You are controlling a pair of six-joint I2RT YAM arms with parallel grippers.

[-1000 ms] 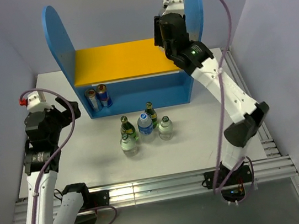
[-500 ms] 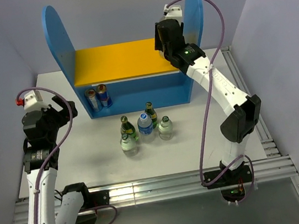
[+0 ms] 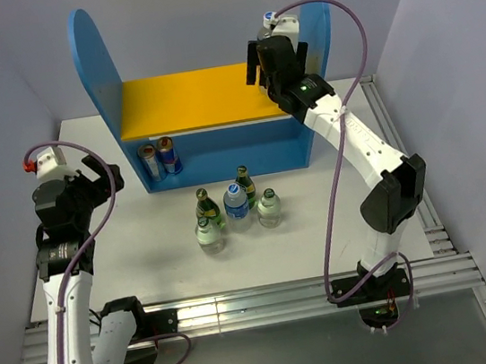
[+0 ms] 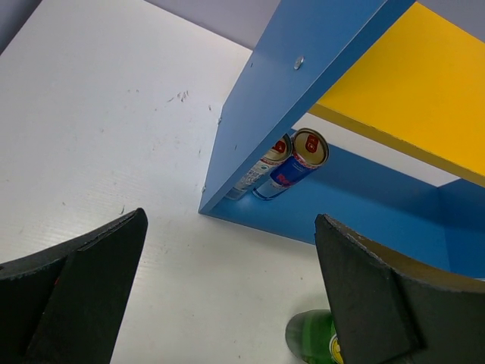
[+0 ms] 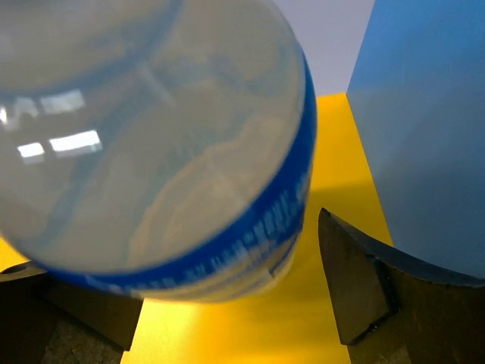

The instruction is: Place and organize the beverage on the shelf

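From above, my right gripper (image 3: 275, 55) sits over the right end of the blue two-tier shelf (image 3: 96, 67) with its yellow-orange upper board. Five small bottles (image 3: 233, 209) wait on the white table (image 3: 125, 244).

Left wrist: the left gripper (image 4: 227, 250) is spread wide and empty.

Right wrist: jaws parted around the clear plastic blue-labelled bottle (image 5: 151, 136) over the board. I judge a crooked retreat could clip and topple it.

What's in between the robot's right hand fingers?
Between the fingers of the right gripper is a clear bottle with a blue label, above the yellow board. The right wrist view shows it.
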